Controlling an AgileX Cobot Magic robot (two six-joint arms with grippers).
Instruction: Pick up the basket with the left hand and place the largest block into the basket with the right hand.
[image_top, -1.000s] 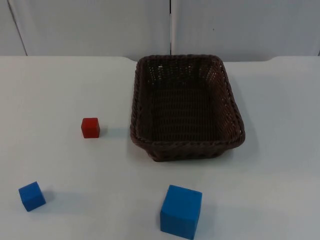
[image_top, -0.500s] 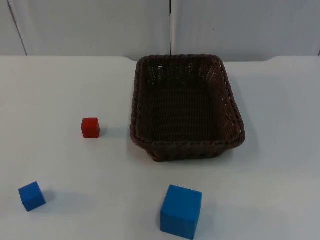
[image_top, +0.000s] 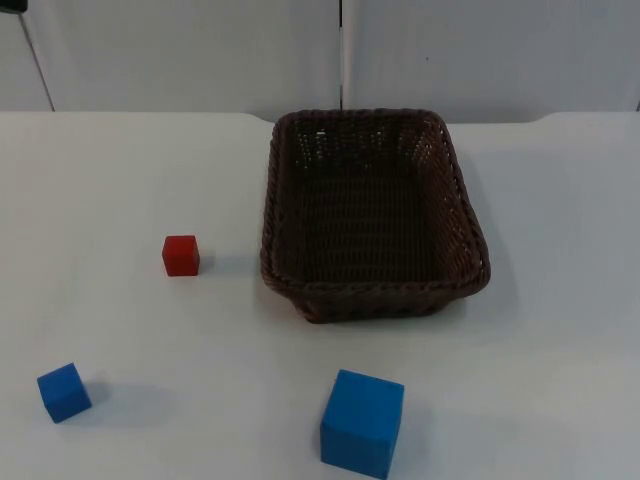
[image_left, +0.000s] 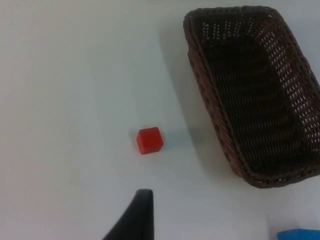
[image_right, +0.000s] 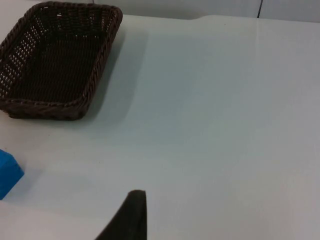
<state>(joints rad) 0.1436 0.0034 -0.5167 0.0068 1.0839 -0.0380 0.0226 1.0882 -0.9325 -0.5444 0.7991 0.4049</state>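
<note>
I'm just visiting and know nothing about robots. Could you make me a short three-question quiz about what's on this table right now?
1. True or false: the brown wicker basket already holds a block.
2. How many blocks lie on the white table?
3. Which block is the largest? A) the red block B) the small blue block C) the big blue block

Key:
1. False; the basket is empty.
2. Three: one red and two blue, all outside the basket.
3. C; it lies in front of the basket, nearest the camera in the top view.
</note>
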